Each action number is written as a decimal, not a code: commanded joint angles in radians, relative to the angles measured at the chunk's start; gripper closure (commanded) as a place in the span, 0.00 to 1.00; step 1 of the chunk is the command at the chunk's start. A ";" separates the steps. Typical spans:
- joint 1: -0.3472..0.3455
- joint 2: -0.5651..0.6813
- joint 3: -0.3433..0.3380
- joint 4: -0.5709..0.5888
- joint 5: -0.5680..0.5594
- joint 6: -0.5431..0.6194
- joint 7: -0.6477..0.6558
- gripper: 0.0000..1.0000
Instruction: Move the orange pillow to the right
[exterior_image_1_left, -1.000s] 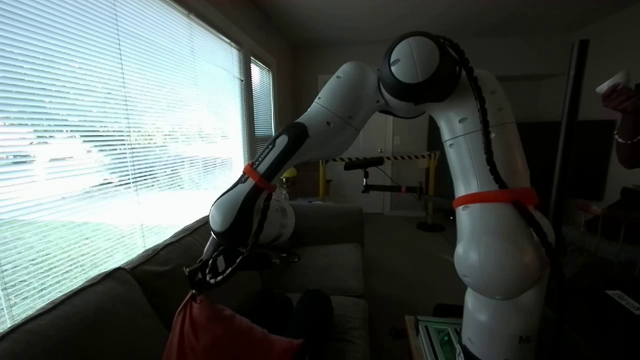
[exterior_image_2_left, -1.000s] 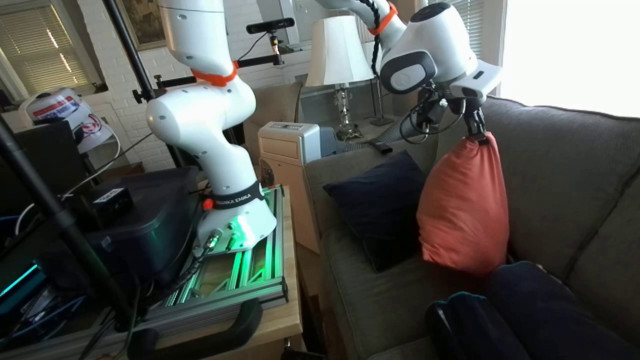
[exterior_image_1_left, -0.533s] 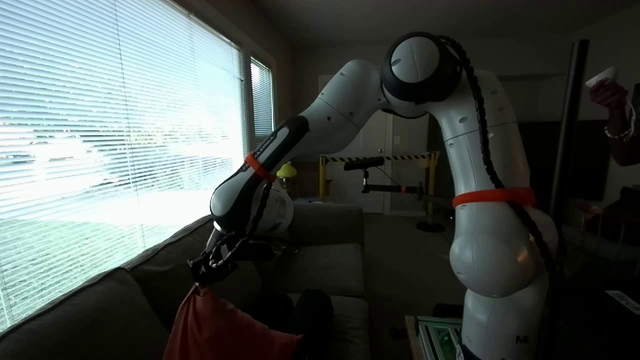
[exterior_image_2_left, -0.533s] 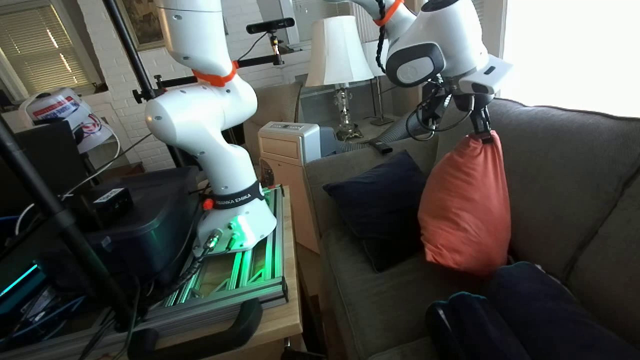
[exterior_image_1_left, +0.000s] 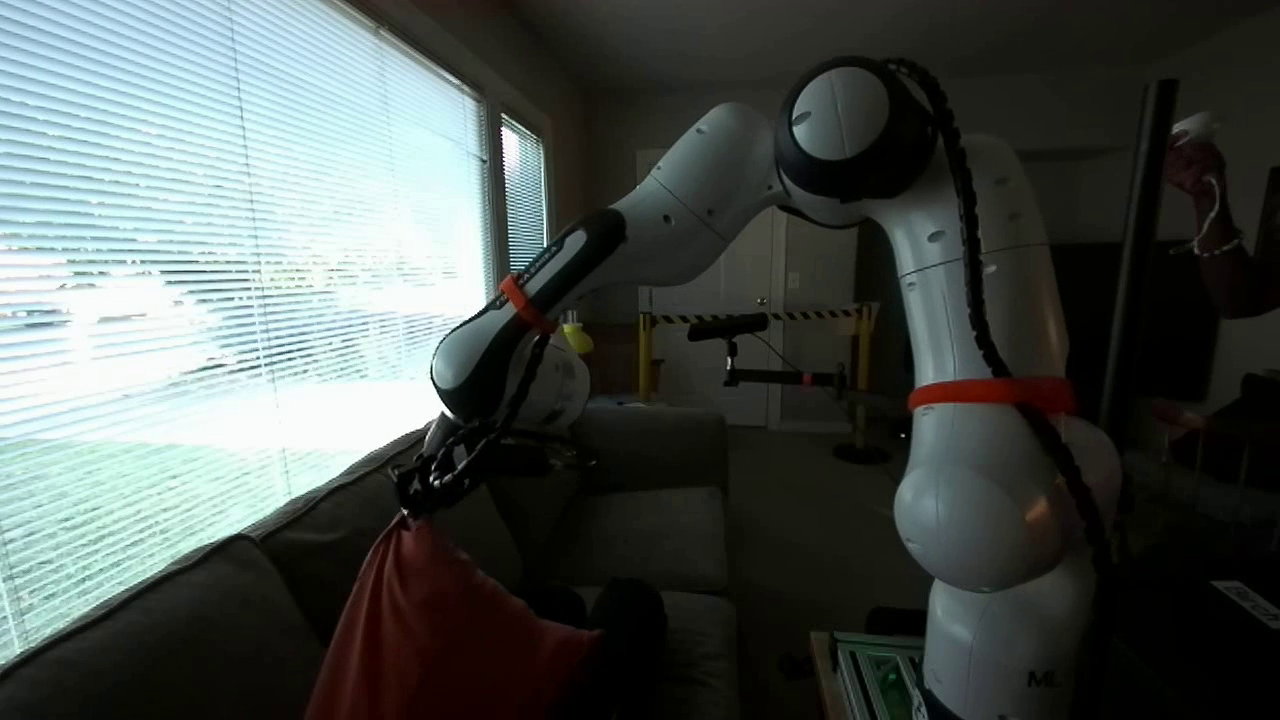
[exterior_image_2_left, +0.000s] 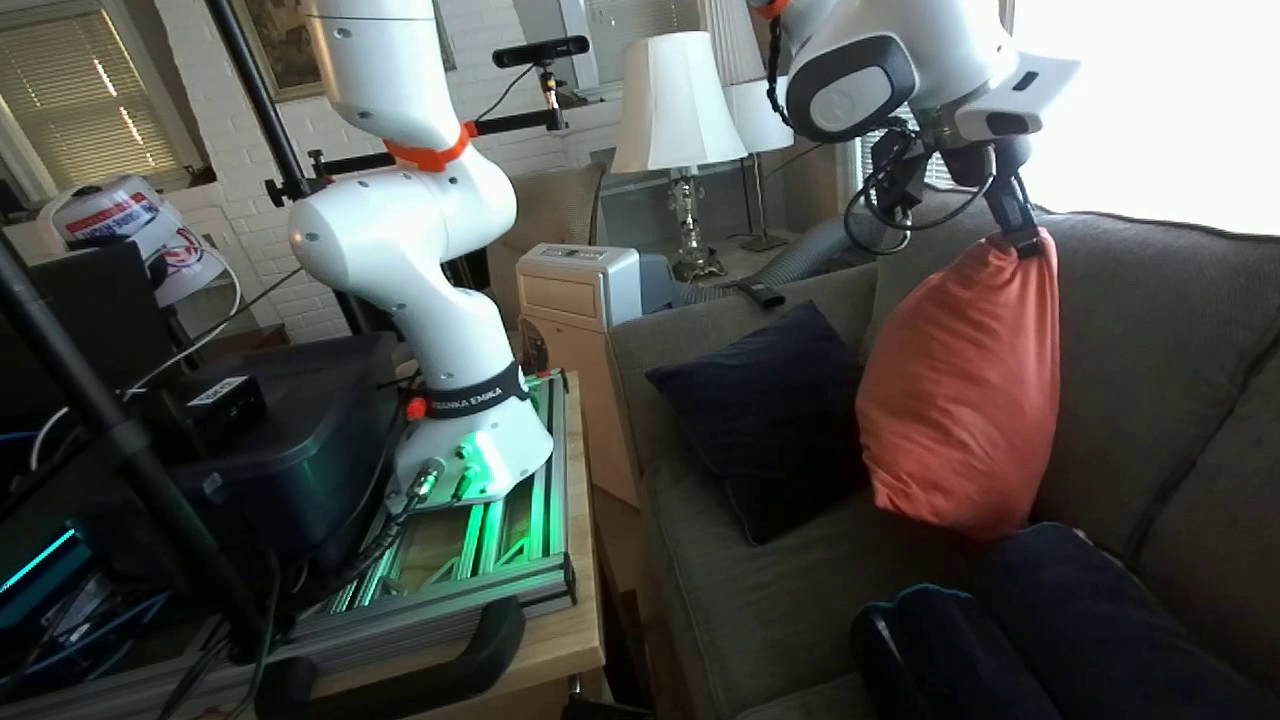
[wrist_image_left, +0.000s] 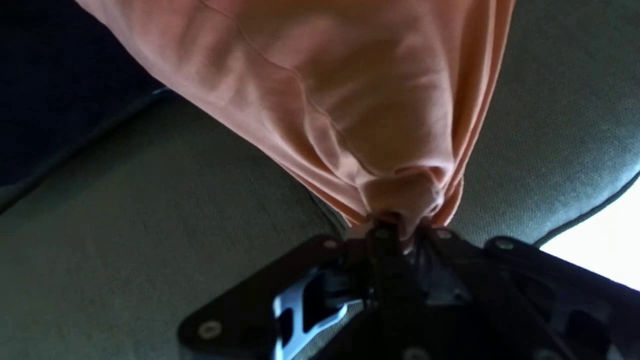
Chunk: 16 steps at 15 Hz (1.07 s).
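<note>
The orange pillow (exterior_image_2_left: 965, 400) hangs upright from my gripper (exterior_image_2_left: 1022, 240) over the grey couch. The gripper is shut on its gathered top corner. In the other exterior picture the pillow (exterior_image_1_left: 440, 630) is dim salmon-red, its lower part cut off by the frame, with the gripper (exterior_image_1_left: 408, 512) at its top. In the wrist view the pillow (wrist_image_left: 360, 100) spreads away from the bunched fabric between the fingertips (wrist_image_left: 407, 237). The pinched bit is partly hidden by the fingers. The pillow's lower end is close to a navy cushion; I cannot tell if it touches the seat.
A navy pillow (exterior_image_2_left: 770, 420) leans at the couch's arm end. More navy cushions (exterior_image_2_left: 1080, 610) lie on the nearer seat. The couch back (exterior_image_2_left: 1150, 330) stands behind the orange pillow, below the window blinds (exterior_image_1_left: 250, 250). A grey hose (exterior_image_2_left: 810, 260) lies by the couch arm.
My gripper has risen with the orange pillow in its grip. The pillow has moved up, and to the right in an exterior view. The navy cushions have stayed in place.
</note>
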<state>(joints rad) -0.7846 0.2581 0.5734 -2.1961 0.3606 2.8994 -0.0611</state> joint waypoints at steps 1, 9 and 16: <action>0.010 -0.065 -0.052 0.001 -0.057 0.028 0.033 0.98; 0.316 -0.132 -0.513 -0.011 -0.278 0.196 0.148 0.98; 0.491 -0.140 -0.871 0.033 -0.722 0.171 0.451 0.98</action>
<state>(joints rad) -0.3568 0.1367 -0.1900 -2.1866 -0.2203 3.0969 0.2731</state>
